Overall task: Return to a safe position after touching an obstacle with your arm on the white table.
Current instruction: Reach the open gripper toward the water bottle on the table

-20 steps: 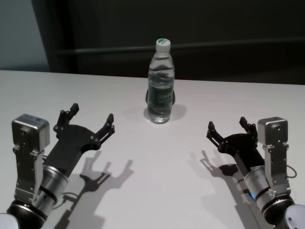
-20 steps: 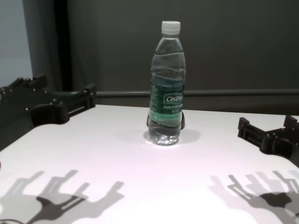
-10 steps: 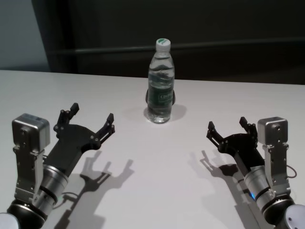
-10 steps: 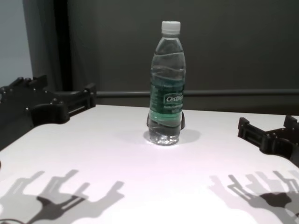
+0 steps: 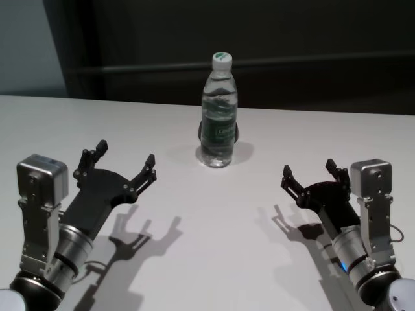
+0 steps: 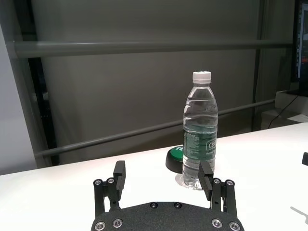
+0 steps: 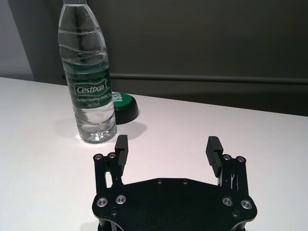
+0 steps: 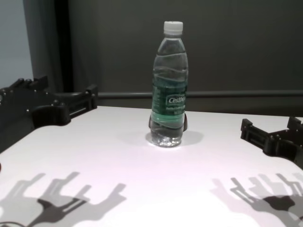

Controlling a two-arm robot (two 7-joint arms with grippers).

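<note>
bottle [image 5: 218, 110] upright mid table [image 5: 214, 246], round obj [image 7: 123, 103] behind

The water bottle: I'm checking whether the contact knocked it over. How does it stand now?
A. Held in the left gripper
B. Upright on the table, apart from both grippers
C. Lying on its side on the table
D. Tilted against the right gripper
B. The water bottle stands upright on the white table, capped, with the open left gripper and open right gripper both hovering nearer the robot, clear of it.
</note>
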